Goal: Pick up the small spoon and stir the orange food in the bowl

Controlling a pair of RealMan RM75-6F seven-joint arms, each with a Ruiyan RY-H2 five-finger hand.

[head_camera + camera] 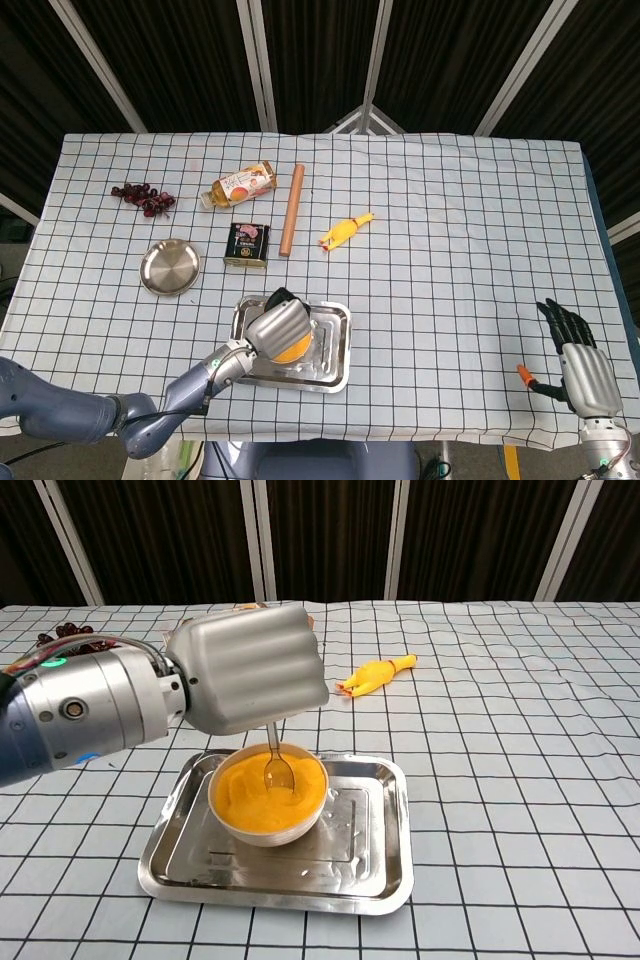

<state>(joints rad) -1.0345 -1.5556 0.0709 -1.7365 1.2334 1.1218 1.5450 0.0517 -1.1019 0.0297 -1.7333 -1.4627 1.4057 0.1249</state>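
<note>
Both views are brightly and evenly lit from above, so the checked desk point(450, 230) looks crisp against a dark backdrop, with only soft, short shadows. The steel tray point(385, 865) shows white glare, and the left robot hand point(245, 670), close to the chest camera, looks oversized and slightly soft.

Robot lab or test cell, not a home: table point(480, 250) with checked cloth, black curtains point(180, 60) on metal framing point(258, 60) behind, random props scattered like bottle point(237, 185), rubber chicken point(343, 231), grapes point(143, 196).
</note>
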